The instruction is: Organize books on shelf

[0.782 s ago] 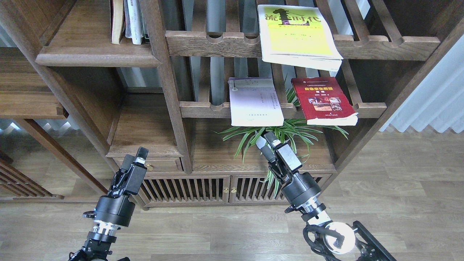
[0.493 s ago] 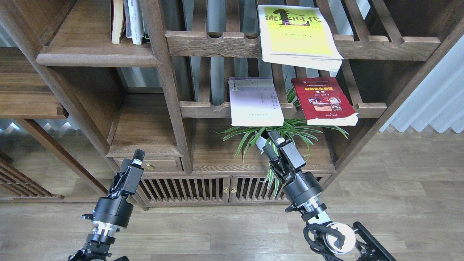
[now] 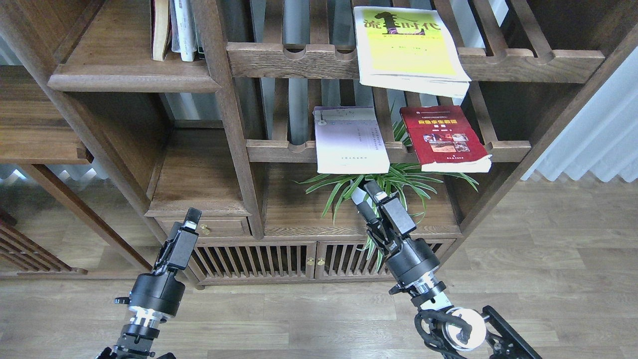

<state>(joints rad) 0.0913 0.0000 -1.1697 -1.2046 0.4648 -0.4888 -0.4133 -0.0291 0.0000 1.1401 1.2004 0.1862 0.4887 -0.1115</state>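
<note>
Head view: yellow-green book (image 3: 406, 47), top edge in view.

A yellow-green paperback with large black characters (image 3: 408, 47) lies on the upper slatted wooden rack (image 3: 523, 62) at upper centre-right of the frame. Below it a pale lavender-white paperback (image 3: 350, 142) and a dark red paperback with small photos (image 3: 442, 139) lie side by side, apart. Both black hands, left (image 3: 188, 222) and right (image 3: 371, 197), hang low, holding nothing.

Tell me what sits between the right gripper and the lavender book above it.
In the head view, only green plant leaves fill the stretch between the right gripper and the lavender book, which lies flat on the slatted rack.
</note>
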